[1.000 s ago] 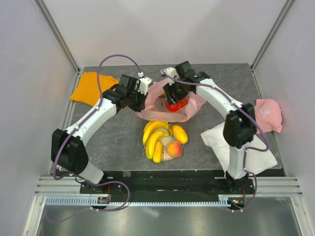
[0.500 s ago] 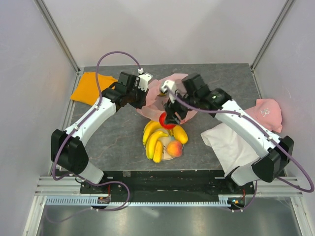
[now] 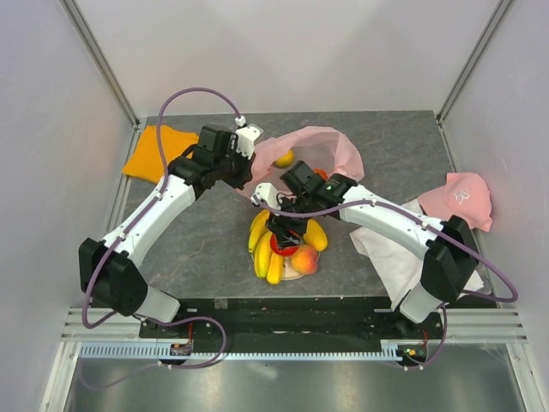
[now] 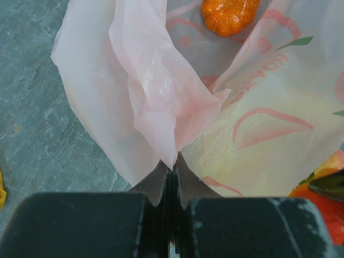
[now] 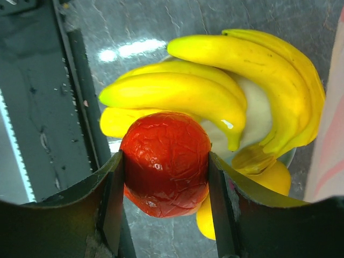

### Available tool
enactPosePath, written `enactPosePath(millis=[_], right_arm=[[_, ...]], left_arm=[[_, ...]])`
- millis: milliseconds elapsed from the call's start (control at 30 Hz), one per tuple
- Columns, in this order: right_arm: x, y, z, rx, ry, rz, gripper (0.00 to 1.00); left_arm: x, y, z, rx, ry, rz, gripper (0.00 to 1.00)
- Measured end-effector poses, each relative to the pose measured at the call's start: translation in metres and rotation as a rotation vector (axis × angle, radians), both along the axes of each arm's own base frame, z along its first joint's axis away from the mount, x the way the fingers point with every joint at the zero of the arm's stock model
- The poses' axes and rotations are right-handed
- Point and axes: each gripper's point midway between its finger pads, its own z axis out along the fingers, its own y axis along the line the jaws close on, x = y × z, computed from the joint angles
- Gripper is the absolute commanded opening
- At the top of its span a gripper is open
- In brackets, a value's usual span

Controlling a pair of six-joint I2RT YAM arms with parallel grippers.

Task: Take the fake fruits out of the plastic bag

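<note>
**Red fruit out of the bag, over the banana pile**

The glossy red round fake fruit (image 5: pixel 165 164) sits clamped between the two fingers of the right gripper (image 5: pixel 166 166), which stand about half apart around it. It hangs just over the yellow plastic banana bunch (image 3: pixel 266 243), near the front middle of the grey stone-look table (image 3: pixel 206 249). Whether it touches the bananas cannot be told.

The bunch's long axis runs far to near, its stem end towards the bag and its tips towards the arm bases. A peach-coloured fruit (image 3: pixel 304 257) and a yellow oval fruit (image 3: pixel 315 233) lie against its right side.

Just behind lies the thin translucent pink plastic bag (image 3: pixel 334 150), stretched left to right. The left gripper (image 4: pixel 172 169) is closed tight on a fold of its left edge. A bumpy orange fruit (image 4: pixel 230 15) rests inside. The pink lettering on the film is creased and cannot be read for sure.

A second ago the red fruit was inside the bag; half a second ago it was at the bag's near rim. The left arm's pinch is unchanged.

Further out lie a folded orange cloth (image 3: pixel 154 153) at far left, a white cloth (image 3: pixel 386 245) and a pink cap (image 3: pixel 463 197) at right.
</note>
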Motion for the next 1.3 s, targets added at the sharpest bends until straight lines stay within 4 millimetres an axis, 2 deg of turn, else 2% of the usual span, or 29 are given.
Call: enactPosePath(millis=[133,500,767,1000,1100,1133,1167,1300], right_arm=[[0.005,-0.004,-0.015,-0.038,-0.018,0.001,0.34],[0.011,-0.009,-0.037,-0.084,-0.042,-0.007,0.36],[0.019,-0.013,-0.062,-0.148,-0.049,-0.029,0.44],[0.023,-0.014,-0.067,-0.161,-0.057,-0.037,0.52],[0.023,-0.014,-0.067,-0.162,-0.058,-0.038,0.69],[0.023,-0.014,-0.067,-0.163,-0.058,-0.039,0.90],[0.023,-0.014,-0.067,-0.164,-0.057,-0.042,0.98],[0.025,-0.017,-0.065,-0.173,-0.064,-0.059,0.98]], left_arm=[[-0.004,0.002,0.003,-0.002,-0.010,-0.004,0.01],[-0.006,-0.002,0.005,-0.017,-0.008,-0.022,0.02],[-0.005,-0.004,-0.002,-0.014,0.011,-0.027,0.02],[-0.005,-0.006,-0.004,-0.019,0.019,-0.036,0.01],[-0.005,-0.006,-0.005,-0.018,0.023,-0.037,0.02],[-0.005,-0.006,-0.006,-0.017,0.025,-0.037,0.01],[-0.005,-0.007,-0.007,-0.018,0.027,-0.038,0.02],[-0.003,-0.009,-0.005,-0.023,0.026,-0.043,0.01]])
